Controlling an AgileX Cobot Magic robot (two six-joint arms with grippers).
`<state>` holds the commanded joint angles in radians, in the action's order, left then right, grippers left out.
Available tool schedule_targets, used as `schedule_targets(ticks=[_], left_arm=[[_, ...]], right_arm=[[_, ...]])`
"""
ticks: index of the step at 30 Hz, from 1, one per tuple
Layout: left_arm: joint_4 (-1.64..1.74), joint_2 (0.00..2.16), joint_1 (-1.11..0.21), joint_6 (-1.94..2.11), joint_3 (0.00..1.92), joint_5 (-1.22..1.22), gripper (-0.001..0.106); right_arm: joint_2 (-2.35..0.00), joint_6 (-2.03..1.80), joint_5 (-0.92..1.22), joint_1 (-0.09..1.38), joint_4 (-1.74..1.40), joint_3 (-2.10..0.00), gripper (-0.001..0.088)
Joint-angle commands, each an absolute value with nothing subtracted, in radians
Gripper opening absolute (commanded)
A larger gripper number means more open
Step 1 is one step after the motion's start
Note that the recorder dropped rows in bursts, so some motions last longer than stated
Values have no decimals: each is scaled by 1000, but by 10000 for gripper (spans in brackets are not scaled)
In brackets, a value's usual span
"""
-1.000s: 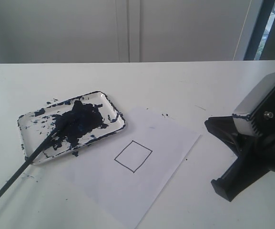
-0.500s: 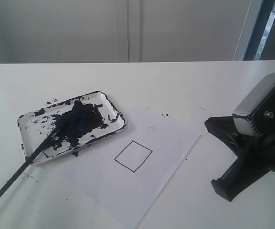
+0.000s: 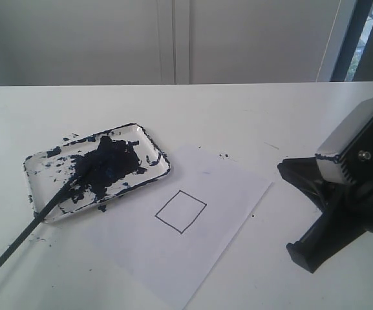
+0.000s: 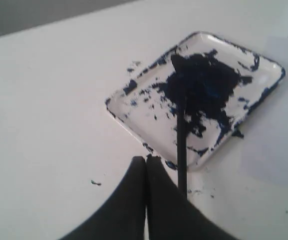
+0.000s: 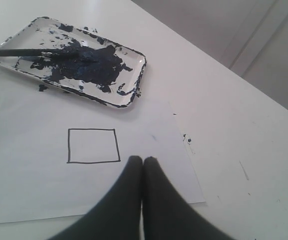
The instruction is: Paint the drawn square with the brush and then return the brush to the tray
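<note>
Left gripper (image 4: pixel 146 159) clenched, empty, high above the table. Right gripper (image 5: pixel 143 160) clenched, empty, high up, off to the right of the paper (image 5: pixel 34 190). Brush handle points to the desk's (image 3: pixel 270 110) near-left corner. Its tip lies in the tray (image 3: pixel 152 150). Square (image 3: pixel 180 211), outline only, sits mid-paper.

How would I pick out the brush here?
On the white table, find the paint-smeared tray. The brush is the only long thin black stick, its tip in the dark paint, handle jutting past the tray's rim.
</note>
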<state>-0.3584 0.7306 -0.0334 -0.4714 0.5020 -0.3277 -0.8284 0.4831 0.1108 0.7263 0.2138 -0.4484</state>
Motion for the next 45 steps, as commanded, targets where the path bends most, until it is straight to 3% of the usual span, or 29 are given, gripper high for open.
schedule_targets(ticks=[9,11,16,18,31,45], left_arm=[[-503,896,-33,-553,502,-450,20],[-557,925,-35,-622,502,-462,107],[-554,978,-66,-708,502,-467,462],[-529,1002,-71,-706,502,-465,502],[-462,1293,-71,-722,502,-337,493],[-462,1389,-71,-739,502,-300,484]], right_arm=[[-828,483,111,726,214,-448,0],[-828,483,111,726,214,-448,0],[-828,483,113,726,214,-448,0],[-828,483,115,726,214,-448,0],[-828,483,131,726,216,-448,0],[-828,483,133,726,216,-448,0]])
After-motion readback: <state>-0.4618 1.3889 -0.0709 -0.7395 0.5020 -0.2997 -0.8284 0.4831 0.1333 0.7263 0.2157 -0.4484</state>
